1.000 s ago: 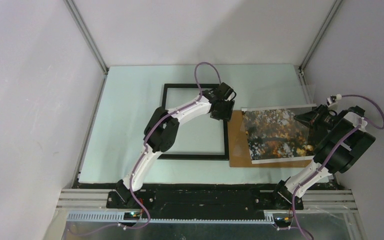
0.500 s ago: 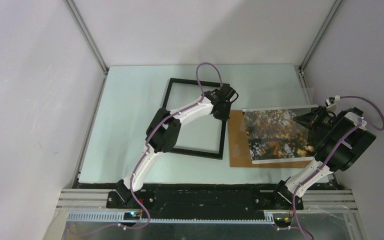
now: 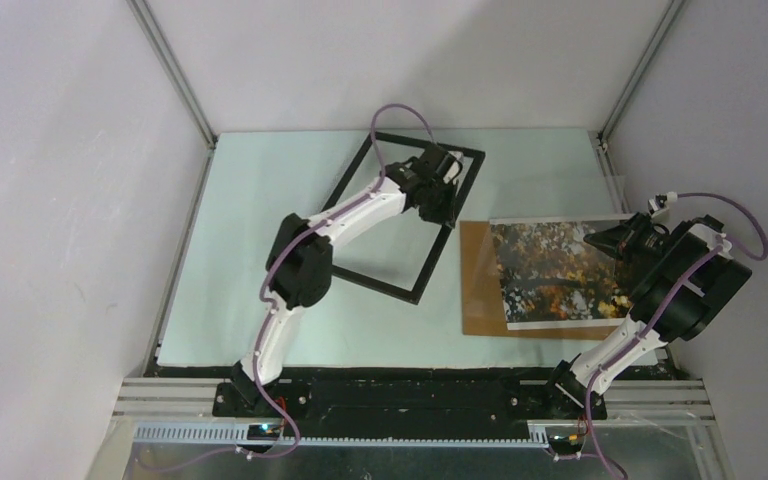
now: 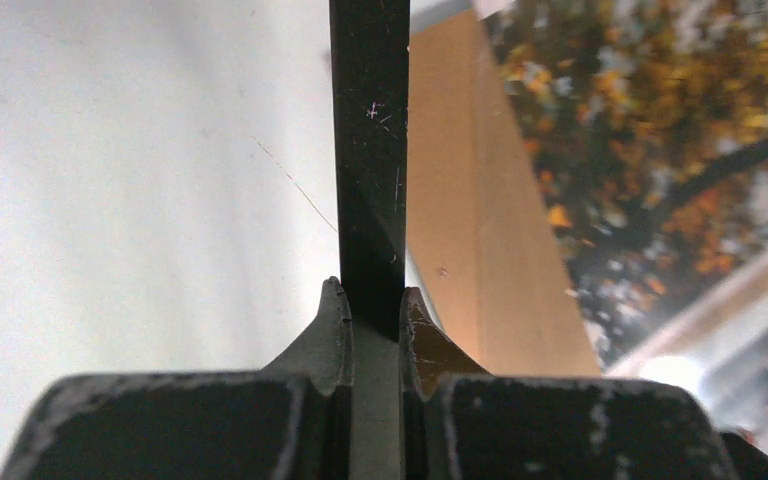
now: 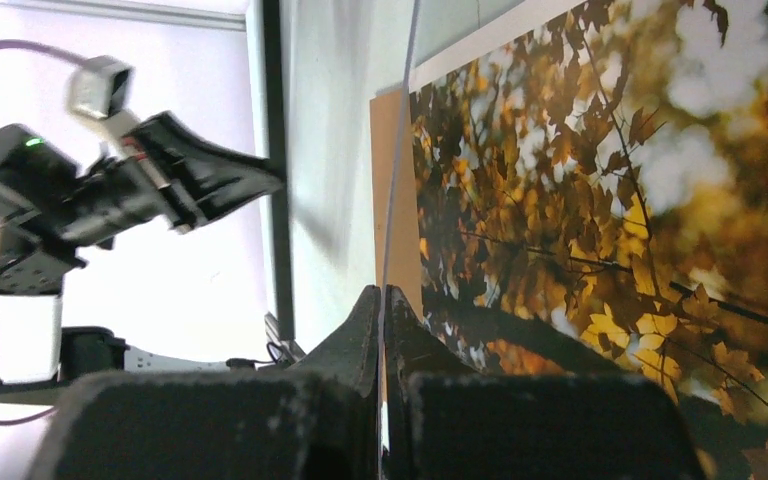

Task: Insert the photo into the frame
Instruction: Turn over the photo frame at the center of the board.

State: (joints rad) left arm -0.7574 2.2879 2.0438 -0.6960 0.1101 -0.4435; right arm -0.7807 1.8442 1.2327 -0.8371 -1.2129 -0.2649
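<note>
Black rail of the frame point(image 4: 370, 150) is clamped in the left hand point(image 4: 373, 310), so grip firm and level to swing it from 12 o'clock to the photo point(image 3: 555, 272) on its brown board point(image 3: 480, 285) at 3 o'clock, beside the pinched-together right hand point(image 5: 380, 297).

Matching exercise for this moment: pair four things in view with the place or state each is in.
1 frame
2 photo
3 backing board
4 left gripper

A brown, beneath the photo
B black, turned askew
C closed on a black bar
D lying face up on the backing board

Pairs: 1-B, 2-D, 3-A, 4-C
</note>
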